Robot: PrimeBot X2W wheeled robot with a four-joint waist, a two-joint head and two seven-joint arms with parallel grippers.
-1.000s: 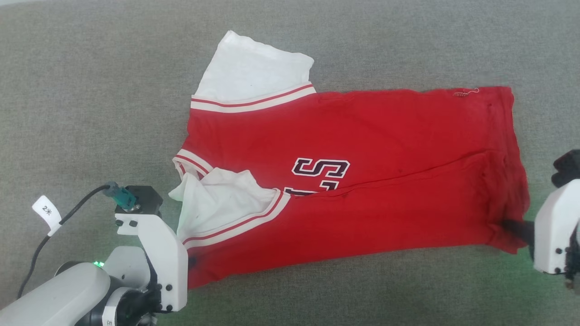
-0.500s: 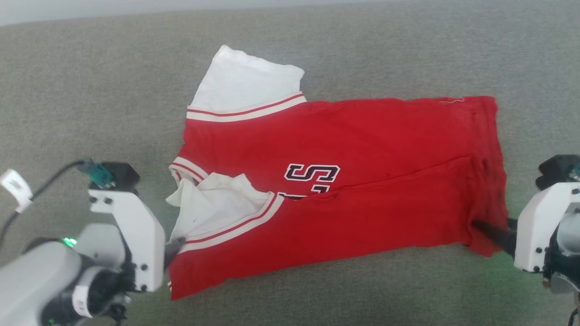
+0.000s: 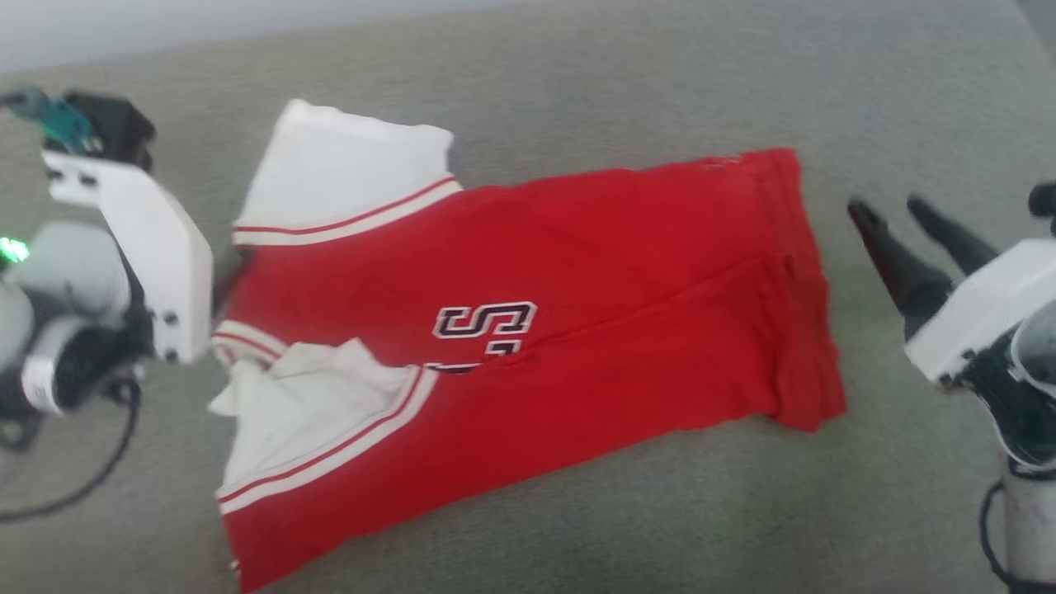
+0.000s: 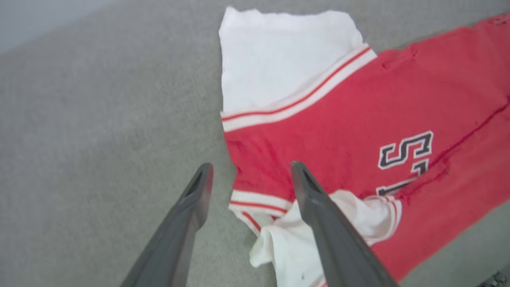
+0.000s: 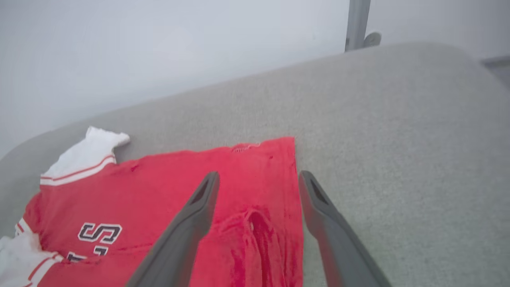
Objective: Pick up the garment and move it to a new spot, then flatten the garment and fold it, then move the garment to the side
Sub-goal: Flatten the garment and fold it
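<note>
A broad grey felt-like padded surface fills most of the head view, and a pale wall rises behind its rounded far edge in the right wrist view. The red jersey-style garment lies flat on this surface across the centre of the head view. It slants from the lower left up to the right, with its hem toward the right and its collar end toward the left. Its lower long edge is folded up over the body, and the fold line cuts across the dark white-outlined lettering. One short white sleeve with striped trim lies spread at the upper left, and the other white sleeve lies rumpled at the lower left. The left gripper, on a white bracket at the left edge of the head view, sits just beside the collar end. In its wrist view the two long dark fingers stand wide apart with nothing between them, one over bare grey surface and one over the collar trim. The right gripper, at the right edge, likewise has its fingers spread and empty, near the hem but apart from it. A thin black cable curves at the lower left.
</note>
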